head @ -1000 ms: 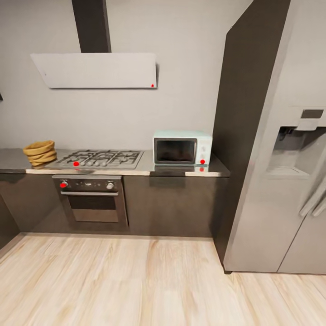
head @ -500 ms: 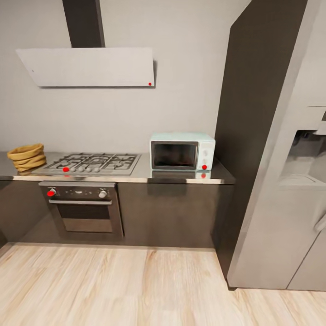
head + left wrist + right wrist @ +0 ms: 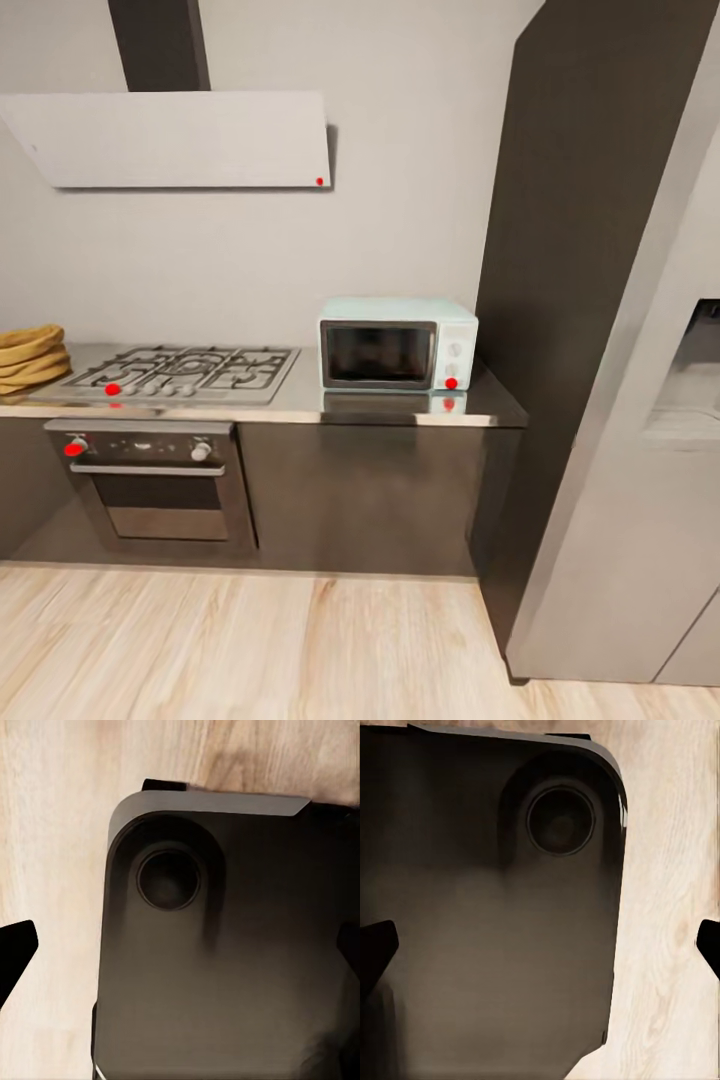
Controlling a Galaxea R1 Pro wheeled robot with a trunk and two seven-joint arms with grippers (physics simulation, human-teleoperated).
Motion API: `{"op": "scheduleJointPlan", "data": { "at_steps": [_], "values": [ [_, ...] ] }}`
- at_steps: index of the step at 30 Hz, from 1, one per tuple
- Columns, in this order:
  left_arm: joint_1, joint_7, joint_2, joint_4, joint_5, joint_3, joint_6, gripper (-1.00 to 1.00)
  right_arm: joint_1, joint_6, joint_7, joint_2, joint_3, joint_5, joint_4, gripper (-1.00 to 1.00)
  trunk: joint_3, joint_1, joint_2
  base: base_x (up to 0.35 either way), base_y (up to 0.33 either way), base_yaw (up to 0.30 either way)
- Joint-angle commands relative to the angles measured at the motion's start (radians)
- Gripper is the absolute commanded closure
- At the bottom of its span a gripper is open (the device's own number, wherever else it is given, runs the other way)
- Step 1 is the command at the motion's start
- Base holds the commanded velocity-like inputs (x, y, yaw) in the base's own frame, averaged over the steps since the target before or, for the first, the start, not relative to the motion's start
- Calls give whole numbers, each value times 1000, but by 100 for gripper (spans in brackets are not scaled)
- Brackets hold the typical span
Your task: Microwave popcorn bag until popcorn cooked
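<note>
The pale blue microwave [image 3: 397, 343] stands with its dark glass door closed at the right end of the grey metal countertop [image 3: 380, 407], a red dot on its white panel. At the head view's left edge a tan-brown thing of wrinkly rolled folds [image 3: 28, 358], apparently the popcorn bag, sits on the countertop, partly cut off. No popcorn shows. Neither gripper appears in the head view. My left gripper [image 3: 182, 952] and right gripper [image 3: 542, 945] hang open and empty, each over my dark base [image 3: 225, 967] and the wood floor [image 3: 667, 945].
A steel gas hob [image 3: 185, 372] lies between the bag and the microwave, with a black-fronted oven [image 3: 150, 480] beneath and a white hood [image 3: 170, 140] above. A tall dark cabinet side [image 3: 570, 250] and a grey fridge [image 3: 660, 450] stand right of the counter. Light wood floor [image 3: 250, 650] stretches ahead.
The whole head view has shifted: the camera has come closer to the counter. The microwave looks larger and the tan thing has slid to the left edge.
</note>
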Motion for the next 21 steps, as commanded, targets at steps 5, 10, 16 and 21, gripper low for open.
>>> {"op": "scheduleJointPlan", "data": {
  "at_steps": [5, 10, 16, 21],
  "values": [
    [0, -1, 0, 0, 10, 2, -4, -100, 0, -3, 0, 0, 1, 1, 1, -100, -1, 1, 0, 322, -108, 0],
    [0, -1, 0, 0, 10, 2, -4, -100, 0, -3, 0, 0, 1, 1, 1, -100, -1, 1, 0, 322, -108, 0],
    [0, -1, 0, 0, 9, 2, -5, -100, 0, -3, 0, 0, 1, 1, 0, -100, -1, 1, 0, 322, -107, 0],
    [0, 0, 0, -1, 8, 2, -5, -100, 0, -3, 0, 0, 1, 1, 1, -100, -1, 1, 0, 256, -56, 0]
  ]
}}
